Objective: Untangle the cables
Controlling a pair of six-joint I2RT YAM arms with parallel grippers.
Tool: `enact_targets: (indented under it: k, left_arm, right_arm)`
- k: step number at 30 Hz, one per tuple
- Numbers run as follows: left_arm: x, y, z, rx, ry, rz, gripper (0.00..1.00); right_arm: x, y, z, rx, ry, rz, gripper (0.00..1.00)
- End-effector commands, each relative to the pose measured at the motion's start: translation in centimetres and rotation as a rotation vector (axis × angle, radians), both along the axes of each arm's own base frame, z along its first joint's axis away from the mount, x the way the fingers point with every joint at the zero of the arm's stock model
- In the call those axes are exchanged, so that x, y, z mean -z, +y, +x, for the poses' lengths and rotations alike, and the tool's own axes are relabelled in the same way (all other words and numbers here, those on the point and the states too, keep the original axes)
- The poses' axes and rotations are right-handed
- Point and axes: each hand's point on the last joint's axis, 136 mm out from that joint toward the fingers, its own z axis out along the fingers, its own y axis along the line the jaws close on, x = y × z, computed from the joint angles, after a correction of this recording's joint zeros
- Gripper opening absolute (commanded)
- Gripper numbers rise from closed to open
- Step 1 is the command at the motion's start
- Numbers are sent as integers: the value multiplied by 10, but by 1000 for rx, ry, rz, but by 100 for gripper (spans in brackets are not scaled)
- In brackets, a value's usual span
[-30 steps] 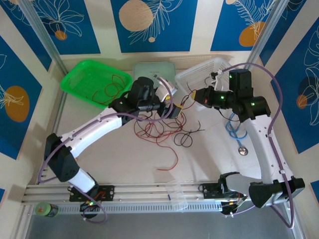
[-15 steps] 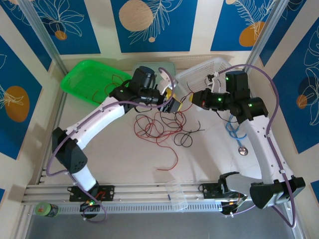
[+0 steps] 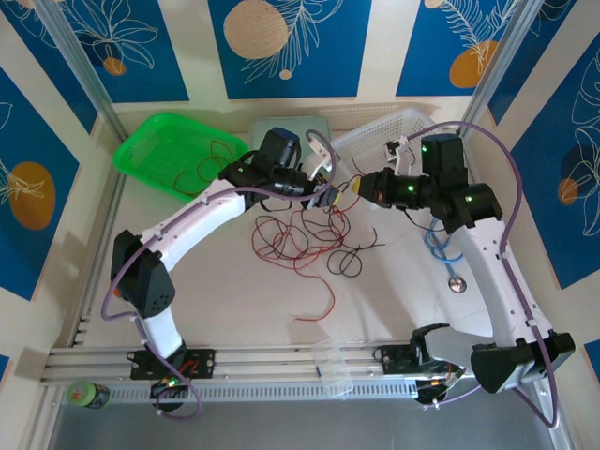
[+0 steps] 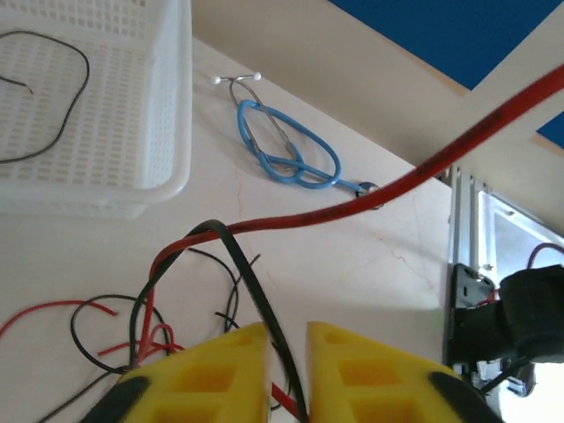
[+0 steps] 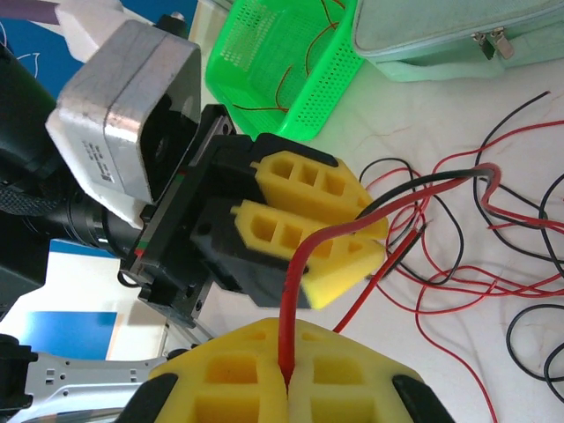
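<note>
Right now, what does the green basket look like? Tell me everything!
The green basket is shiny bright-green plastic, with walls full of tiny holes and a smooth rim. It sits on the table at the far left, turned cornerwise, next to a pale green zip pouch. A few thin red cables lie curled inside it.

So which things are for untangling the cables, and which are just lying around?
For the job: red cable, black cable, left tool closing on the black cable, right tool gripping the red cable; probably also the green basket and white basket, each holding a cable.
Just lying about: blue stethoscope, grey-green pouch, clear cup, green bottle.
</note>
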Motion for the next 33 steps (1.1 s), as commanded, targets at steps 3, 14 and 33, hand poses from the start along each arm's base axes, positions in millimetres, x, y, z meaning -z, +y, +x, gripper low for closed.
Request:
enact_targets:
  k: [3,14,33]
  left_arm:
    - [-23,14,17,-130,-89,-30,0]
    - [-39,147,39,-599,-114,47,0]
    - [-13,244,16,-857,-153,265,0]
  right_arm:
    - [3,-15,-2,61,-27,-56,0]
    - [35,-113,6,419,23,-244,0]
    - [47,-192,-1,681,56,-409,0]
